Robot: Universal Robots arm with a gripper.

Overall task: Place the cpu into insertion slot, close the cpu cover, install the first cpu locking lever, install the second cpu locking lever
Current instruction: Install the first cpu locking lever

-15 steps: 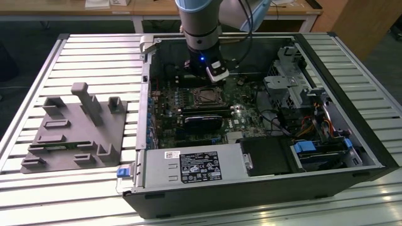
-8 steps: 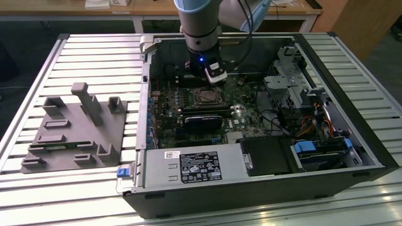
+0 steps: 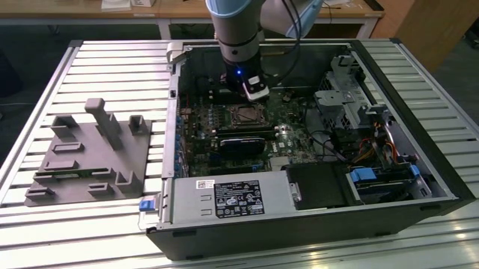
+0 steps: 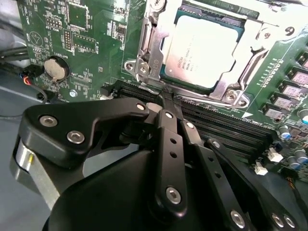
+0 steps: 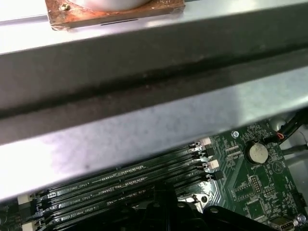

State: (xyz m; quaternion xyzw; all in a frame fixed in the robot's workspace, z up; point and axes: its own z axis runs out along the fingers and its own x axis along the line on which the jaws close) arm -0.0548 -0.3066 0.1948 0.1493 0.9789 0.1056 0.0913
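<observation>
On the cpu (image 4: 204, 50) there are several lines of small dark print, too small to read. A white sticker (image 3: 204, 184) and a black label (image 3: 238, 198) on the metal box also carry print, not legible.

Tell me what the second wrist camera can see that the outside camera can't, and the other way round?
The second wrist view alone shows the round silver coin battery and the cpu cover lying shut around the cpu. The exterior view alone shows the grey holder block on the slatted table and the whole computer case. Both show the gripper, fingers together, beside the insertion slot.
</observation>
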